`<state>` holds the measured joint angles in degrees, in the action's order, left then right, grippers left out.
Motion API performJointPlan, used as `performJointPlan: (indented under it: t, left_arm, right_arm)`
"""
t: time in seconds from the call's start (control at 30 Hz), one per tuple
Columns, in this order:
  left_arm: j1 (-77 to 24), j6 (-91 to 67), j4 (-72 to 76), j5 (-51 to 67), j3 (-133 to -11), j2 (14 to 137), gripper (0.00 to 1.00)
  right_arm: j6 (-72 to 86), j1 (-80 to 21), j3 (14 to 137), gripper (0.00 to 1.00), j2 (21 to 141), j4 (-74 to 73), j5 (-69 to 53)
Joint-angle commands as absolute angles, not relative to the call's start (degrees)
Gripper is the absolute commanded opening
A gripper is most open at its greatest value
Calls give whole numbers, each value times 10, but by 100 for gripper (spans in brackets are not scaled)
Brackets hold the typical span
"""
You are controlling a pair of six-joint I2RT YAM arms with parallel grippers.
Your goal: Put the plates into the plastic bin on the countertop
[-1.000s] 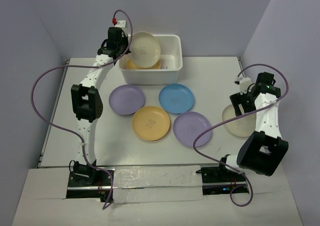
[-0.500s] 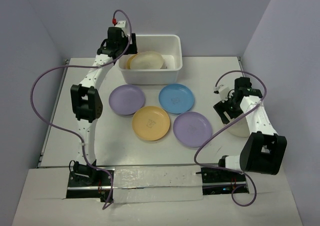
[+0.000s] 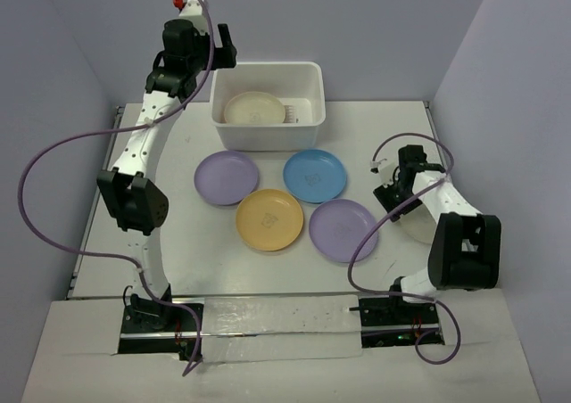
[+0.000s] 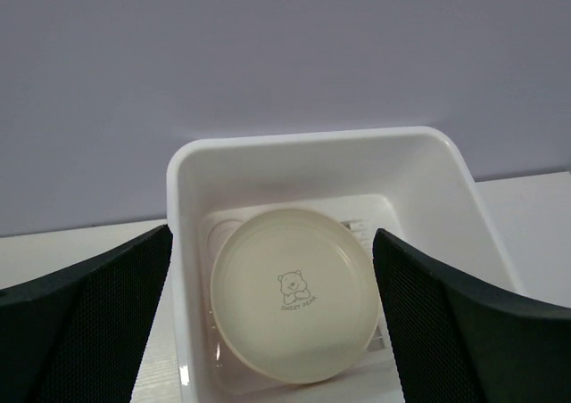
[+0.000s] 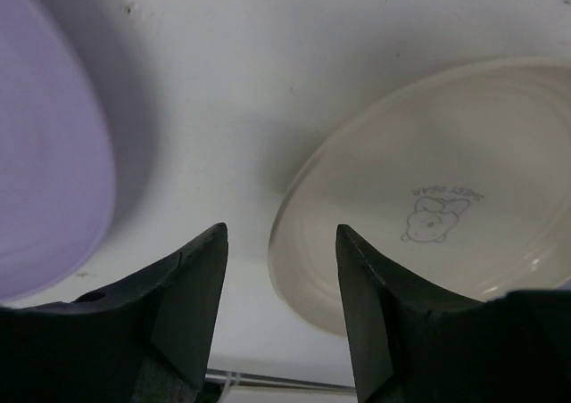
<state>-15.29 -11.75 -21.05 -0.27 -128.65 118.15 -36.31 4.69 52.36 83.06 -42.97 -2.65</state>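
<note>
White plastic bin (image 3: 268, 137) upper centre, cream plate (image 4: 293, 307) lying inside, left pincer (image 4: 272, 234) spread above it, right pincer (image 5: 281, 234) spread

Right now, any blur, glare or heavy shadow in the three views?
Top external: even light, sharp, no glare. Left wrist: cream plate in the plastic bin is crisp, print readable; own fingers dark, soft-edged. Right wrist: purple plate looks soft at the edge, shadow beside it on the countertop.
</note>
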Motion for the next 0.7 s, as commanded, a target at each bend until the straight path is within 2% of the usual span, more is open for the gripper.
performJointPlan:
  t: [0.0,0.13,0.2,0.33,0.37,0.4,0.67]
  left_arm:
    - [-155,-108,-196,-25,-1259,1145,99]
    - [-153,-101,-200,-34,-1254,1135,99]
    - [-154,-100,-204,-40,-1252,1131,99]
    - [-153,-100,-207,-47,-1242,1123,99]
    - [-152,-99,-206,-49,-1239,1119,99]
    - [-151,-100,-206,-52,-1234,1116,99]
    - [-136,-112,-215,-56,-1204,1093,99]
  right_arm:
    - [-331,37,511,51,863,-370,-10]
    - [-319,36,503,46,883,-353,-4]
    - [-309,36,502,40,897,-345,-2]
    - [-297,36,510,16,907,-346,-1]
    - [-293,36,521,5,908,-353,-2]
    - [-290,36,535,1,907,-364,-2]
    - [-277,38,695,0,877,-455,-12]
